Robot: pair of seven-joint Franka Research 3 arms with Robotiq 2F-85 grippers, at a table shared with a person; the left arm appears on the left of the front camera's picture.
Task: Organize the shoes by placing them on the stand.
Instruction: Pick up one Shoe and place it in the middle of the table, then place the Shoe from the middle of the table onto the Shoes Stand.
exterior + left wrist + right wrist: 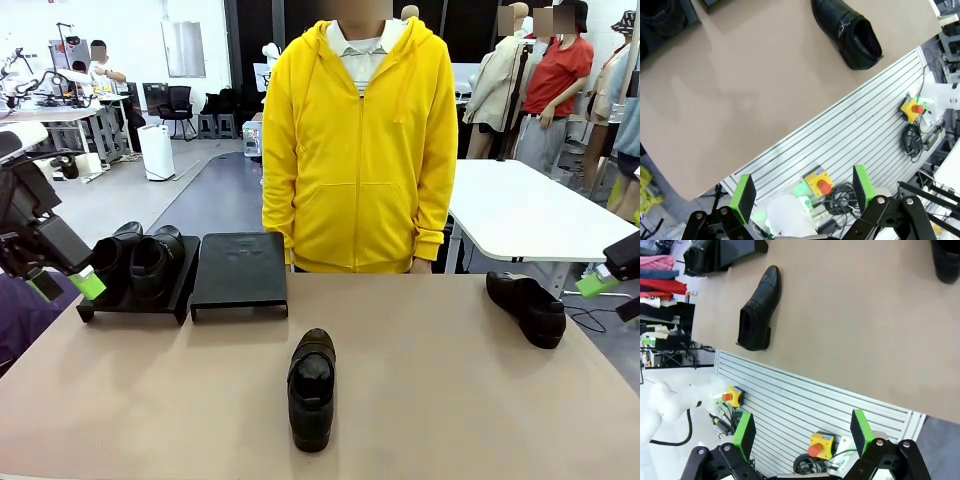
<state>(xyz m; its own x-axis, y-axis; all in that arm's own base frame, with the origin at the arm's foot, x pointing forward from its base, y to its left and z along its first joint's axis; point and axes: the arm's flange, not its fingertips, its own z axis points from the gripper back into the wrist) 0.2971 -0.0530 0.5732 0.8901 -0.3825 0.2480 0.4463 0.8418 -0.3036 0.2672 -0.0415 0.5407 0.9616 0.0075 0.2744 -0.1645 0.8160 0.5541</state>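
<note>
Nearest, by the middle of the table's [450,400] near edge, lies a glossy black slip-on shoe [311,390] with a thick sole. Its long axis runs near to far, heel at the near edge, rounded toe toward the far edge. The left gripper [802,192] hangs at the left edge and the right gripper [802,430] off the right edge, both with fingers spread wide, grasping nothing. A second shoe [527,308] lies slantwise near the far right corner. At the far left corner a pair of shoes [157,268] sits side by side on a black stand [140,312], toes toward the far edge; another stand [240,268] is just beside it.
</note>
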